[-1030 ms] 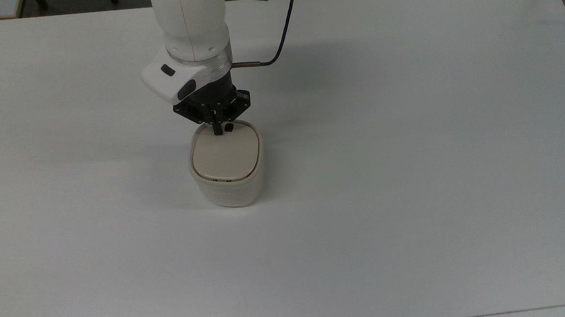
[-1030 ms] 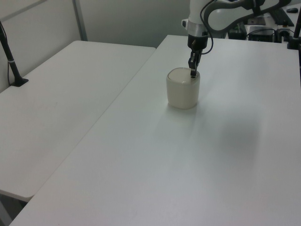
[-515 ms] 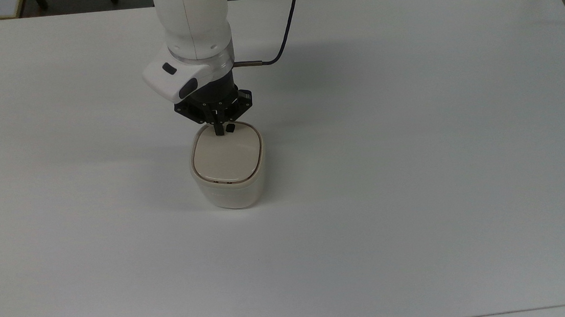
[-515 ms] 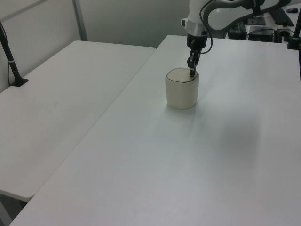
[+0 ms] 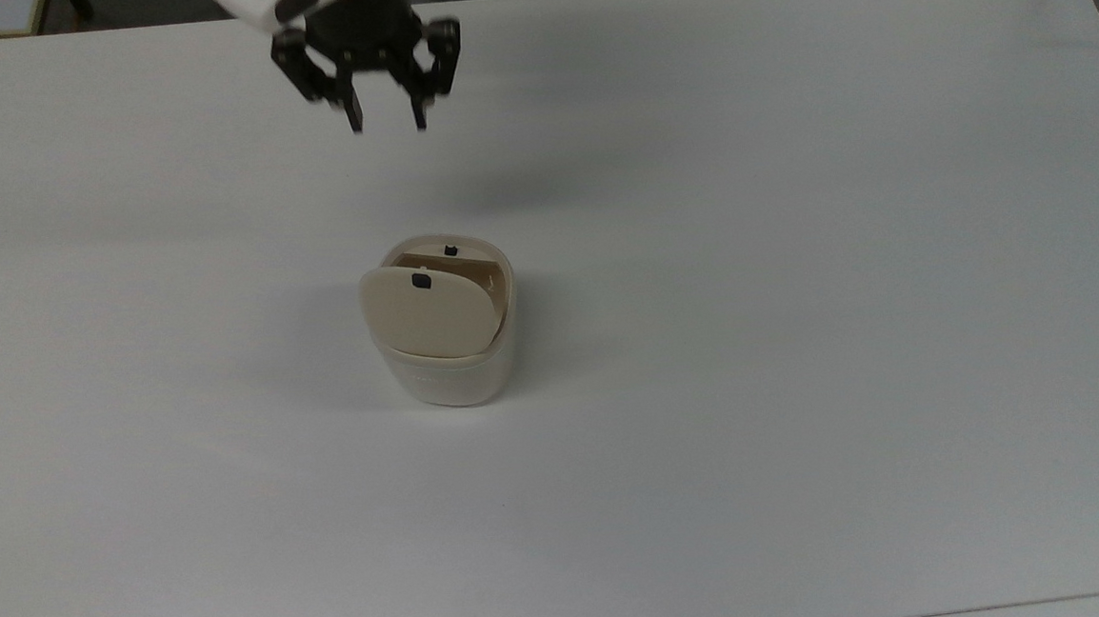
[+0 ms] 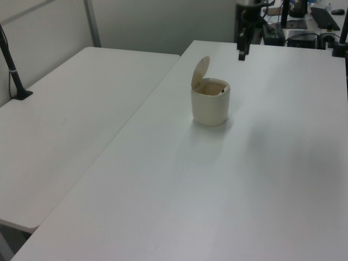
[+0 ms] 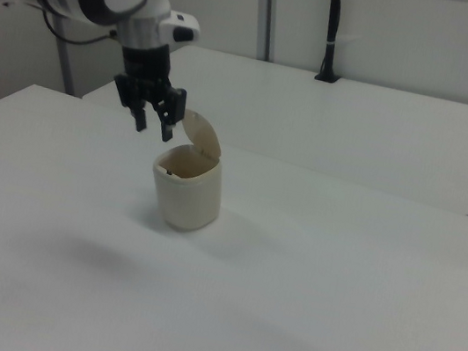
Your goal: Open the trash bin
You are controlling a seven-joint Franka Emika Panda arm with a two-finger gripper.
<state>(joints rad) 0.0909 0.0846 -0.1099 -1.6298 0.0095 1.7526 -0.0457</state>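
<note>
One trash bin [image 5: 445, 367], lid [image 5: 426, 313] raised; one claw [image 5: 386, 125] spread above

The top view looks steeply down; the left view faces along the table [image 5: 799, 331], the right view across it.

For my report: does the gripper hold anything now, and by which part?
Nothing is held. The gripper is open and empty, raised clear of the trash bin, whose lid stands open.
</note>
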